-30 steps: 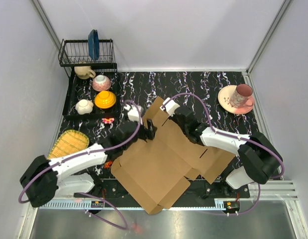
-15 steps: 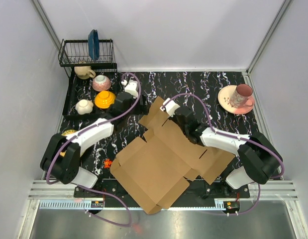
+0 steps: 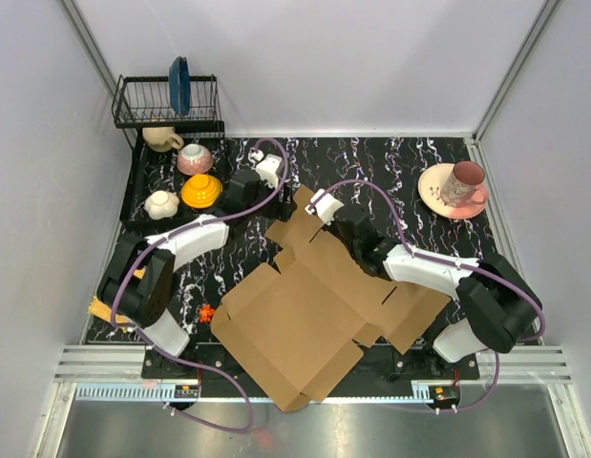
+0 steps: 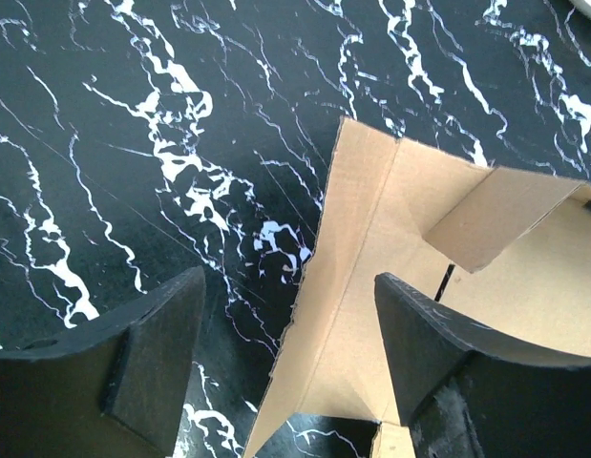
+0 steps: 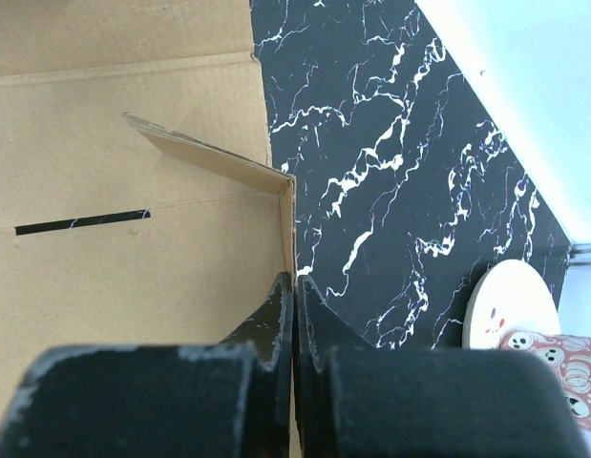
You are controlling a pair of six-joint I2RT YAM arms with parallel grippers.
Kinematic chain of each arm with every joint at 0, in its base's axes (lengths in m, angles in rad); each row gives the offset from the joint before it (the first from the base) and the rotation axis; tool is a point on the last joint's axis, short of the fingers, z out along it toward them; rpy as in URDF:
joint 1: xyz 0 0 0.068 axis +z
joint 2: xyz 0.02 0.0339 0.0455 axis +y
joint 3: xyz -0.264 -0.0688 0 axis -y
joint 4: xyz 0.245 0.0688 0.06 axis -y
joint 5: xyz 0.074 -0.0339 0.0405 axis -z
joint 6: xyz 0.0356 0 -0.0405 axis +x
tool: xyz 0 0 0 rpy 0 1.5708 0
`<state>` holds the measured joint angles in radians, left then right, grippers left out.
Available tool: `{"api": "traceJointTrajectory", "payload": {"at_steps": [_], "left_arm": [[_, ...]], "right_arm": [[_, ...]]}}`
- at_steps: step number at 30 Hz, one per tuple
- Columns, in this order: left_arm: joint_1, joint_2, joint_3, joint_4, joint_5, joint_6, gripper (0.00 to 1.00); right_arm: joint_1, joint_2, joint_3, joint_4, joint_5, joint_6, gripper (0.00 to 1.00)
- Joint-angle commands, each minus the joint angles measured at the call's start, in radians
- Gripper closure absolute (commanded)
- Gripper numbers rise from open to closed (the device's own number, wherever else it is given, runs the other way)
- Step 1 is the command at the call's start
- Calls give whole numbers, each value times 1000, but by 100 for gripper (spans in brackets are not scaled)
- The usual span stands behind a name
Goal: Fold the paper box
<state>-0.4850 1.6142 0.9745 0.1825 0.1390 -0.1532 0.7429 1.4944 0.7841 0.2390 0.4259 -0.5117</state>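
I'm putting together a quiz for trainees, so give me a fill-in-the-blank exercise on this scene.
1. The left pincer has its jaws ___.
2. The right pincer is shut on an edge of the ___.
3. The pink mug stands on a plate at the table's far ___ corner.
Missing: open; paper box; right.

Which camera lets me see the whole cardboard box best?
The top camera. It shows most of the paper box lying open, part of it hidden by the right arm. The left wrist camera catches only one corner with a raised flap. The right wrist camera sees just one edge, a slit and a standing flap.
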Motion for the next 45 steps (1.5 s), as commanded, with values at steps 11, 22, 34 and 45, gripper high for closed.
{"api": "traceJointTrajectory", "payload": {"at_steps": [11, 22, 34, 45], "left_arm": [[5, 23, -49, 184, 79, -60, 69], [-53, -30, -324, 780, -21, -273, 82], [-185, 24, -468, 1022, -229, -292, 79], [-300, 46, -566, 1199, -368, -307, 82]], "right_arm": [[19, -39, 113, -18, 86, -154, 100], [38, -79, 253, -64, 137, -382, 100], [193, -105, 72, -49, 250, -283, 100], [259, -169, -17, -11, 335, -261, 100]]}}
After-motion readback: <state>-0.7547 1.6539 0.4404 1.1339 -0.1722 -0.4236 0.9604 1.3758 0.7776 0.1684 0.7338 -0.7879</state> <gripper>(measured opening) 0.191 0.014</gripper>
